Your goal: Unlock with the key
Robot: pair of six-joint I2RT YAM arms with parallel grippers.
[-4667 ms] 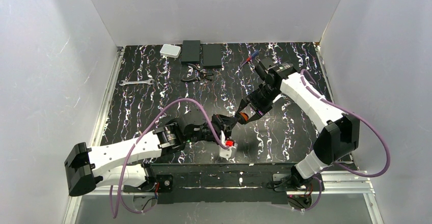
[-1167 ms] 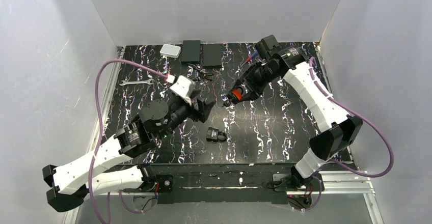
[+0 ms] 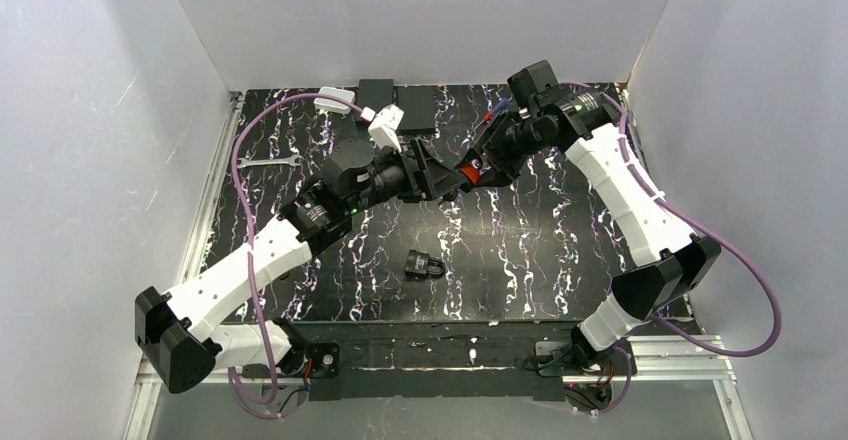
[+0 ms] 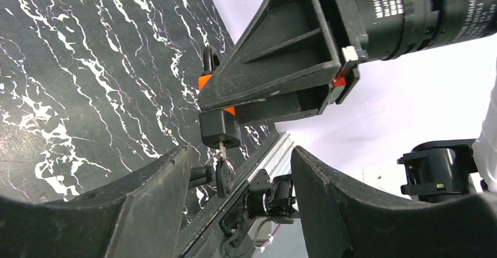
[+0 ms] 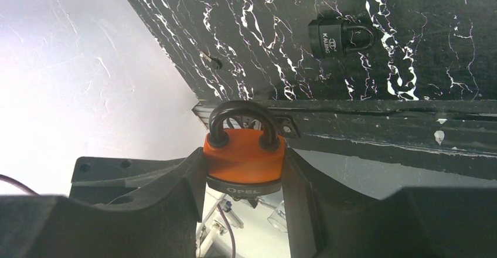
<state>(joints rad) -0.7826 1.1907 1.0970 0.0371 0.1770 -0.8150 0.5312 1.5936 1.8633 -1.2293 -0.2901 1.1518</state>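
White shells on both arms (image 3: pixel 250 260), black joints and bases; purple cables (image 3: pixel 236 170) looping alongside. Black wedge fingers (image 4: pixel 146 211) on left end effector (image 4: pixel 241 152); white lettering across a black motor (image 4: pixel 422 3).

Top view, centre: left gripper (image 3: pixel 445 185) just left of right gripper (image 3: pixel 478 172), both above the table (image 3: pixel 540 260). Gripped padlock (image 5: pixel 244 155) sits between the right fingers, with the key (image 4: pixel 221 152) in its underside. Loose padlock (image 3: pixel 425 263) lies on the table, below centre. Wrench (image 3: pixel 268 161) at left. Boxes (image 3: pixel 418 108) at upper centre.
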